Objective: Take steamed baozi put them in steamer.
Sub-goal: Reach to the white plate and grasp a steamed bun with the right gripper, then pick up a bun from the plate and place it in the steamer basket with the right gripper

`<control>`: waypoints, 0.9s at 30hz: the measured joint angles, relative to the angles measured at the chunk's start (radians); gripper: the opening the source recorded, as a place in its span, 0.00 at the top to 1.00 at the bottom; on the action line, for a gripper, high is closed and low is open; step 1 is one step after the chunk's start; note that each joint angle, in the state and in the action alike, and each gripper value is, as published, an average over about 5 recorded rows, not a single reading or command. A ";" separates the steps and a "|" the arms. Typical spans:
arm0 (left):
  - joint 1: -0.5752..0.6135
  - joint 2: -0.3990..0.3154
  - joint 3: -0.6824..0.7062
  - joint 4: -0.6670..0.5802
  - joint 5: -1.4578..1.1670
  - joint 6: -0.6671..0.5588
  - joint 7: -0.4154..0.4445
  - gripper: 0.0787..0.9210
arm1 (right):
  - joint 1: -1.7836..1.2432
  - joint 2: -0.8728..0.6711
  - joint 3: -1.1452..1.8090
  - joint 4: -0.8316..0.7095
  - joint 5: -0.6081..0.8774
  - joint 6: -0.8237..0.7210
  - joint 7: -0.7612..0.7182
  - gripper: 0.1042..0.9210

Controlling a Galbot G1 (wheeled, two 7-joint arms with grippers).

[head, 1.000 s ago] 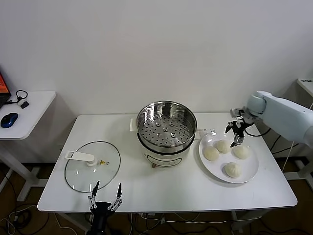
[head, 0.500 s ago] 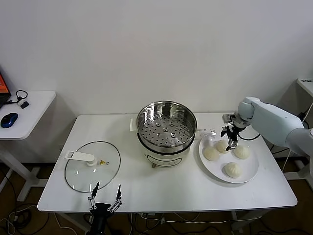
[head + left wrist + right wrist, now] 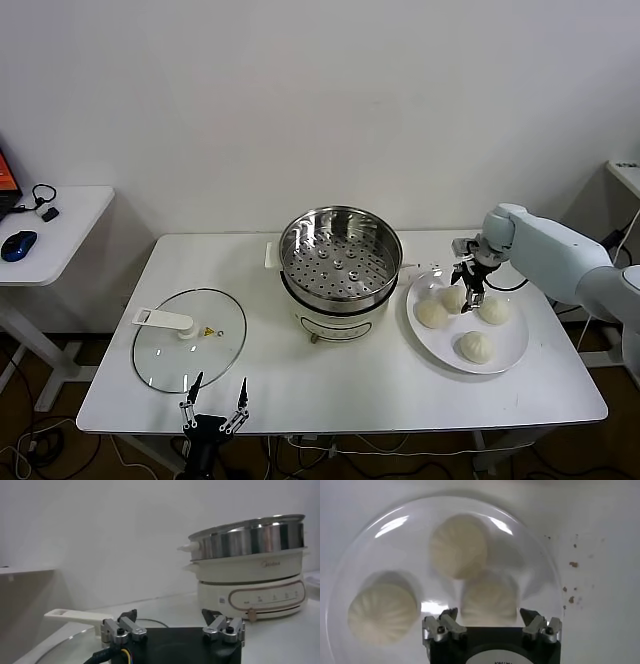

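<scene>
Four cream baozi lie on a white plate (image 3: pixel 507 337) right of the steamer (image 3: pixel 340 258): one at the back (image 3: pixel 455 297), one on the left (image 3: pixel 432 314), one on the right (image 3: pixel 494 310), one at the front (image 3: pixel 474 347). My right gripper (image 3: pixel 469 284) hangs open just over the back baozi. In the right wrist view its fingers straddle that baozi (image 3: pixel 488 600), apart from it; my right gripper (image 3: pixel 489 615) is empty, and two more baozi (image 3: pixel 458 545) (image 3: pixel 382 612) lie beyond. The steamer basket is empty. My left gripper (image 3: pixel 214 392) is parked open at the table's front edge.
A glass lid (image 3: pixel 190 338) with a white handle lies flat on the table's left part. The left wrist view shows the steamer (image 3: pixel 250 534) on its white cooker base (image 3: pixel 255 587) and the lid handle (image 3: pixel 75 616). A side table with a mouse (image 3: pixel 18 245) stands far left.
My right gripper has moved down to just over the back baozi. The left arm has not moved.
</scene>
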 measured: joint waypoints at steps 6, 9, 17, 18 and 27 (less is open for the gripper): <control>0.000 0.000 0.001 0.006 0.005 -0.003 -0.001 0.12 | -0.003 0.000 0.006 -0.002 -0.006 0.003 0.003 0.35; 0.002 0.000 0.001 0.006 0.006 -0.005 -0.002 0.12 | -0.001 -0.004 0.006 0.002 -0.006 0.005 0.004 0.36; 0.007 0.000 -0.002 0.000 0.007 -0.005 -0.002 0.12 | 0.058 -0.039 -0.040 0.067 0.020 0.017 -0.004 0.37; 0.008 0.000 -0.002 0.000 0.008 -0.005 -0.002 0.12 | 0.075 -0.047 -0.054 0.082 0.028 0.020 -0.006 0.37; 0.007 0.000 0.003 0.004 0.016 -0.006 -0.003 0.12 | 0.295 -0.106 -0.215 0.231 0.102 0.065 -0.022 0.37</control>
